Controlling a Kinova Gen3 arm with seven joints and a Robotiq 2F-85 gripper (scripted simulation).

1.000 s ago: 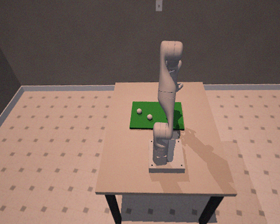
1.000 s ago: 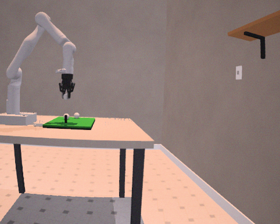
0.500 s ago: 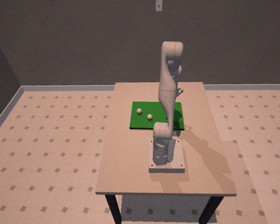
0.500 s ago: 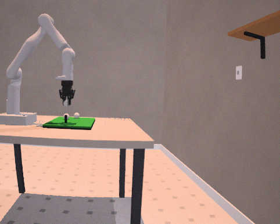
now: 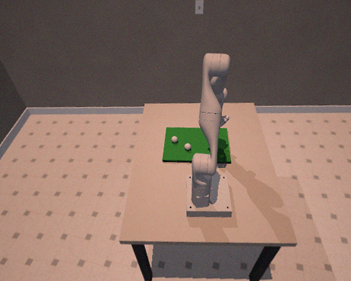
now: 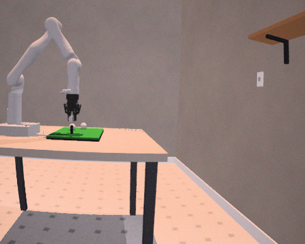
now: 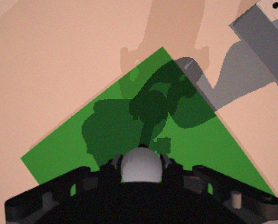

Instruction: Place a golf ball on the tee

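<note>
My gripper point(image 6: 71, 117) is shut on a white golf ball point(image 7: 141, 165) and holds it a little above the green mat point(image 5: 195, 145). In the exterior view the held ball point(image 6: 71, 118) hangs just above the short black rubber tee point(image 6: 71, 129). I cannot tell how well the two line up in depth. Two more golf balls lie on the mat's left part, one point(image 5: 175, 139) farther from the base and one point(image 5: 187, 146) nearer. Only a bit of the tee shows in the wrist view. In the top view the arm hides the tee and the gripper.
The robot base point(image 5: 208, 196) stands on the table just in front of the mat. In the wrist view the base point(image 7: 257, 25) shows at the top right. The arm's shadow falls over the mat point(image 7: 150, 120). A wall shelf point(image 6: 281, 28) hangs far off to the right.
</note>
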